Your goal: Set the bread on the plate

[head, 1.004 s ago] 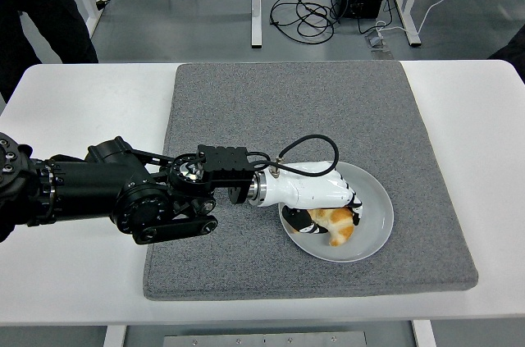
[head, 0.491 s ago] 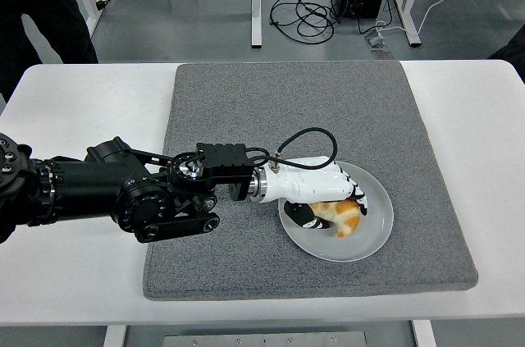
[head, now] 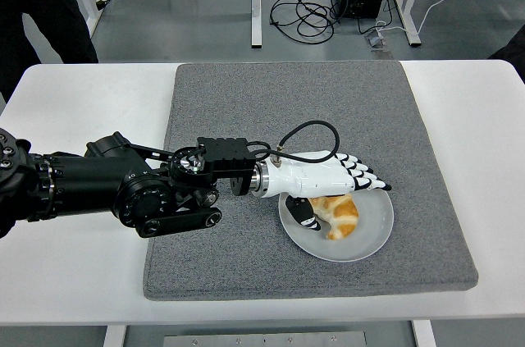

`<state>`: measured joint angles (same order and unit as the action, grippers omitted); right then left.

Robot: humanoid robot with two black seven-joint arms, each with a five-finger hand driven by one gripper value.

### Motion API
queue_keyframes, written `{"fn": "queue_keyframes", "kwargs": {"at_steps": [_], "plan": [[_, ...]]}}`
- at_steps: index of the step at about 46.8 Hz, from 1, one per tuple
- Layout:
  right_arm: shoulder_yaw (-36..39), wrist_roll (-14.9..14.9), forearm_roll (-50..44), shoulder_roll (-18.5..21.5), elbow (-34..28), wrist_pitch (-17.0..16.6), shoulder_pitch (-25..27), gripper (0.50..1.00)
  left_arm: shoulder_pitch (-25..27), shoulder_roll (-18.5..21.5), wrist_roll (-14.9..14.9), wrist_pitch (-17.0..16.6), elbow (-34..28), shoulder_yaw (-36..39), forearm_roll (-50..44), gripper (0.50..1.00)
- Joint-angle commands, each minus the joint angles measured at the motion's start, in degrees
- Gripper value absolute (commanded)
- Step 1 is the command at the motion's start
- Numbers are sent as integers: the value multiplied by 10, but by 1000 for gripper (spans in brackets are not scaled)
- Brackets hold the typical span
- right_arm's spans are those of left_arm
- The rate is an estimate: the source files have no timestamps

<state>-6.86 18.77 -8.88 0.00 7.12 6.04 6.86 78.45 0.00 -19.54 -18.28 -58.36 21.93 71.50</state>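
One left hand (head: 316,179) — fingers (head: 365,175) outstretched

No text, label, brand or number can be read anywhere (nothing legible at all).

Grey mat (head: 271,101) on a white bench (head: 74,109), coiled black cables (head: 303,15) on the floor behind, dark-clothed person (head: 37,11) at top left

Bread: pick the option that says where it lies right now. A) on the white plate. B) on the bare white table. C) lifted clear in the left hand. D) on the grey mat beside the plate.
A: the bread rests on the white plate, and the left hand above it has its fingers spread flat, gripping nothing.
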Motion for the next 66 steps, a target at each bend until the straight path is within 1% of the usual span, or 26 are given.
{"fn": "queue_keyframes", "kwargs": {"at_steps": [1, 7, 12, 16, 22, 28, 35, 41, 48, 56, 61, 66], "plan": [[0, 0, 0, 0, 0, 0, 0, 1000, 14, 0, -1, 0, -6, -7, -15, 977], [0, 0, 0, 0, 0, 0, 0, 1000, 39, 0, -2, 1, -36, -22, -65, 977], [0, 0, 0, 0, 0, 0, 0, 1000, 67, 0, -2, 2, -52, -31, -84, 977], [0, 0, 0, 0, 0, 0, 0, 1000, 84, 0, -2, 4, -52, -57, -113, 977], [0, 0, 0, 0, 0, 0, 0, 1000, 99, 0, 0, 11, -52, -99, -188, 977], [0, 0, 0, 0, 0, 0, 0, 1000, 101, 0, 0, 11, -34, -139, -255, 977], [0, 0, 0, 0, 0, 0, 0, 1000, 92, 0, -1, 11, 11, -194, -311, 977], [0, 0, 0, 0, 0, -1, 0, 1000, 77, 19, -1, 11, 48, -239, -386, 977], [0, 0, 0, 0, 0, 0, 0, 1000, 65, 25, -1, 13, 104, -256, -473, 977], [0, 0, 0, 0, 0, 0, 0, 1000, 41, 24, 0, 45, 184, -268, -529, 977], [0, 0, 0, 0, 0, 0, 0, 1000, 21, 17, 3, 60, 242, -301, -558, 977], [0, 0, 0, 0, 0, 0, 0, 1000, 8, 0, 5, 74, 300, -328, -570, 978]]}}
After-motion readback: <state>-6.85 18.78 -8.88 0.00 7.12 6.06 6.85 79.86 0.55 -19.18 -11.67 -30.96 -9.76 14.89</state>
